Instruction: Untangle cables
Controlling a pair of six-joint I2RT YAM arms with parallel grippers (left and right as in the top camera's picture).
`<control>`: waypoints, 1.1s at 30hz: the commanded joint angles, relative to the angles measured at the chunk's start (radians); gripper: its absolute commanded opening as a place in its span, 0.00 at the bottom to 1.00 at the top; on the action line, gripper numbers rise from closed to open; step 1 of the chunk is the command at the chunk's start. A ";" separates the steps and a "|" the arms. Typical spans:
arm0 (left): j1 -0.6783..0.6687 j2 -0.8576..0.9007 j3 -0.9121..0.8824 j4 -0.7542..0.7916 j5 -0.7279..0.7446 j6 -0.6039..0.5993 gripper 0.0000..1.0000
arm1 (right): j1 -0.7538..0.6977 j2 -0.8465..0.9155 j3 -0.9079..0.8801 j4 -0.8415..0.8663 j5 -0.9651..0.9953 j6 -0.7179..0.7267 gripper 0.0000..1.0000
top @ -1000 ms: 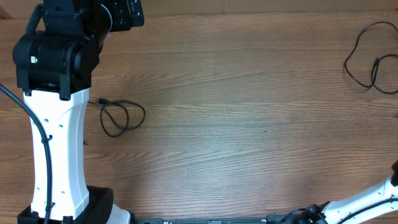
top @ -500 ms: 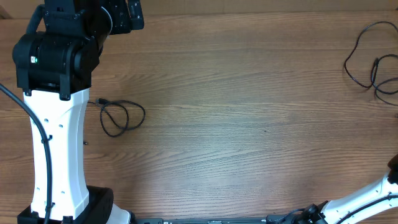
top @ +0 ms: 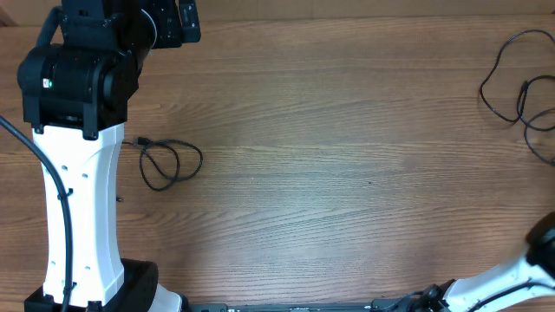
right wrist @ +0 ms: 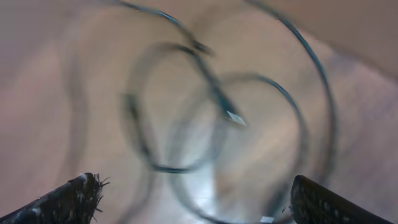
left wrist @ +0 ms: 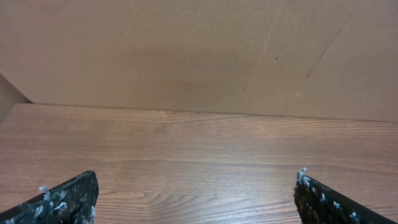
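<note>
One thin black cable (top: 170, 163) lies in a small loose loop on the wooden table (top: 347, 173), just right of the left arm's white column. A second black cable (top: 519, 85) sprawls in loops at the far right edge. In the right wrist view that cable (right wrist: 217, 106) shows as blurred overlapping loops with a small plug, just ahead of my right gripper (right wrist: 196, 202). Its jaws stand wide apart with nothing between them. My left gripper (left wrist: 196, 199) is also open and empty, facing bare table and a brown wall.
The left arm's white column and black joint (top: 74, 130) stand tall at the left side. Part of the right arm (top: 542, 247) shows at the bottom right corner. A cardboard wall (left wrist: 199, 50) closes off the table's far edge.
My right gripper has gone from shut to open, letting go of the right cable, whose tail now trails lower along the right edge. The right arm has drawn back toward the bottom corner.
</note>
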 commanded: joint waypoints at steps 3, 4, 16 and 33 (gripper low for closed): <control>-0.005 -0.004 0.010 0.019 -0.009 0.026 1.00 | 0.239 -0.237 0.047 -0.011 -0.032 -0.089 0.97; -0.005 -0.004 0.010 0.023 -0.009 0.026 1.00 | 0.293 -0.256 0.047 -0.015 -0.032 -0.108 0.97; -0.003 -0.012 0.011 0.060 -0.051 0.052 1.00 | 0.963 -0.244 0.046 -0.069 -0.196 -0.227 1.00; 0.489 -0.217 0.056 -0.100 0.047 0.041 1.00 | 1.521 -0.007 0.046 -0.014 -0.212 -0.244 1.00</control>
